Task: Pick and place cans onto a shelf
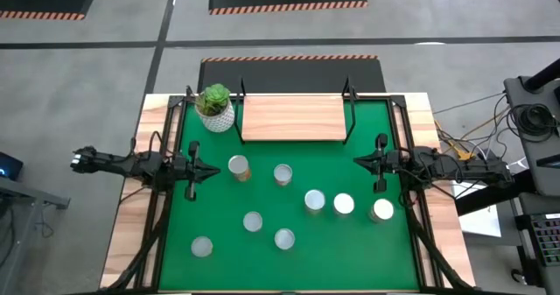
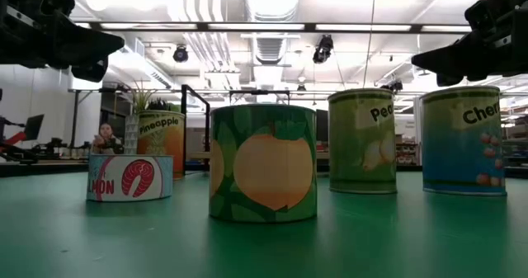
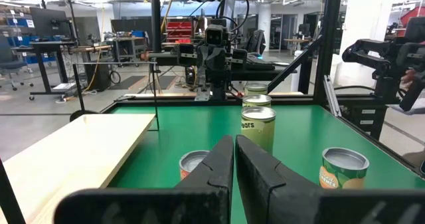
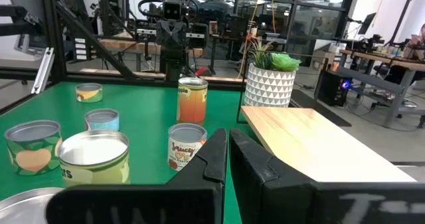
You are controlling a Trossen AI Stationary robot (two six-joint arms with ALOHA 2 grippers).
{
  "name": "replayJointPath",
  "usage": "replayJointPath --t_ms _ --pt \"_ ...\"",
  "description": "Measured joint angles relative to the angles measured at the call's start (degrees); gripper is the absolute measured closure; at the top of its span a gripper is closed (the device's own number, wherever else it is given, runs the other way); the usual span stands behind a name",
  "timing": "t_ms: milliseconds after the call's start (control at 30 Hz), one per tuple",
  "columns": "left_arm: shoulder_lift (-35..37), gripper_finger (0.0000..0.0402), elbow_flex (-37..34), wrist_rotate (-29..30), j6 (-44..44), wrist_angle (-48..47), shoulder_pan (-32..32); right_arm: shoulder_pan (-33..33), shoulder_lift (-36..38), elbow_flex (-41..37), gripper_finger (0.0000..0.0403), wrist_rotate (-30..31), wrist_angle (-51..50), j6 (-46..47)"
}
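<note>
Several small tin cans with silvery tops stand upright on the green mat (image 1: 350, 251), among them one (image 1: 238, 166) near my left gripper and one (image 1: 382, 210) near the right edge. The light-wood shelf (image 1: 291, 118) with thin black posts lies at the far middle with nothing on it. My left gripper (image 1: 210, 169) hovers at the mat's left side, shut and empty (image 3: 234, 164). My right gripper (image 1: 359, 160) hovers at the mat's right side, shut and empty (image 4: 228, 151). The two grippers point at each other across the mat, above can height in the low view.
A white patterned pot with a green plant (image 1: 215, 108) stands at the shelf's left end. Black frame rails (image 1: 166, 207) run along the mat's left and right sides. In the low view a green peach can (image 2: 262, 162) stands nearest, with a flat salmon can (image 2: 129, 177) to its left.
</note>
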State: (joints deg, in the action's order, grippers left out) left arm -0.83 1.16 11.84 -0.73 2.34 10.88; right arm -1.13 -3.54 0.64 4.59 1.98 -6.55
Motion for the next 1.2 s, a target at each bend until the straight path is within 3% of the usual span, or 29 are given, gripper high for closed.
replayJointPath --t_ms 167,267,367,500,700,967,1200 --pt "0.0 0.0402 0.01 0.02 -1.5 0.29 -0.01 0.0 -0.01 0.0 0.0394 -0.05 0.0 2.99" --pt "-0.01 0.0402 -0.01 0.02 0.94 3.55 0.01 0.0 -0.01 0.01 0.0394 -1.67 -0.04 19.74" --pt "-0.01 0.0402 -0.01 0.02 11.24 11.74 -0.01 0.0 0.0 -0.02 0.0394 -1.71 0.0 36.76" --pt "-0.01 0.0402 -0.01 0.02 10.54 21.86 -0.01 0.0 0.01 -0.02 0.0394 -1.56 0.0 45.91" --pt "-0.01 0.0402 -0.01 0.02 7.87 28.48 -0.01 0.0 0.0 -0.02 0.0394 -1.56 -0.02 46.31" --pt "-0.01 0.0402 -0.01 0.02 12.64 28.62 -0.01 0.0 -0.02 -0.02 0.0394 0.29 1.06 46.0" --pt "-0.01 0.0402 -0.01 0.02 13.53 28.59 -0.01 -0.02 -2.9 -0.02 0.0394 1.64 15.21 37.65"
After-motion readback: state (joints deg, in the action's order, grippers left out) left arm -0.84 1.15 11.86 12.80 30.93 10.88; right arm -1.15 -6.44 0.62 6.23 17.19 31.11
